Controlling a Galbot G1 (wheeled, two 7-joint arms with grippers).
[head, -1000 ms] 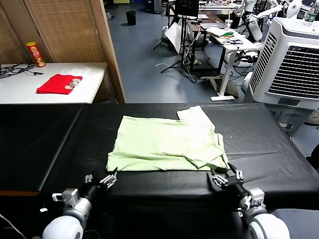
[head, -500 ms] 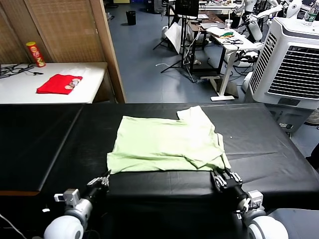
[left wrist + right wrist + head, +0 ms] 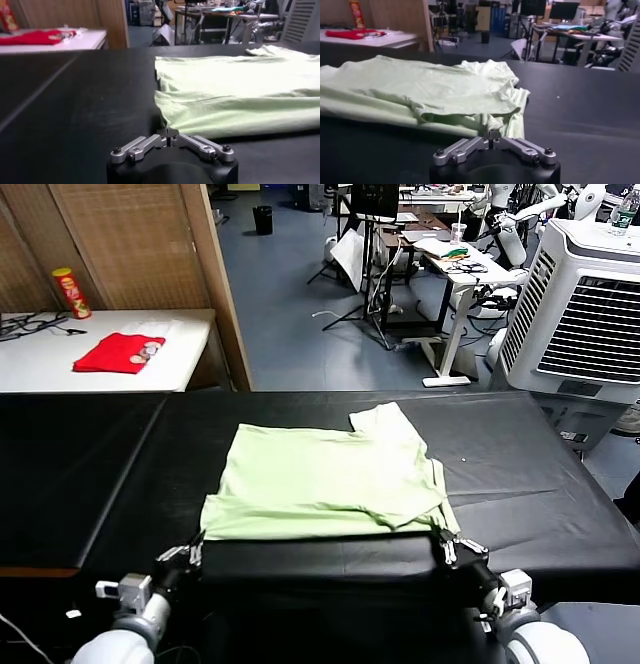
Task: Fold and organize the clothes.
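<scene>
The left gripper [image 3: 192,550] and right gripper [image 3: 447,546], fingers pinched on the near hem corners of the shirt [image 3: 325,482], have pulled back since a second ago, dragging the half-folded shirt nearer along the middle of the black table [image 3: 80,474]; likely squaring it for the next fold. Far left, a red garment [image 3: 118,352] lies on a white table [image 3: 40,364]; far right stands an air cooler [image 3: 585,304].
</scene>
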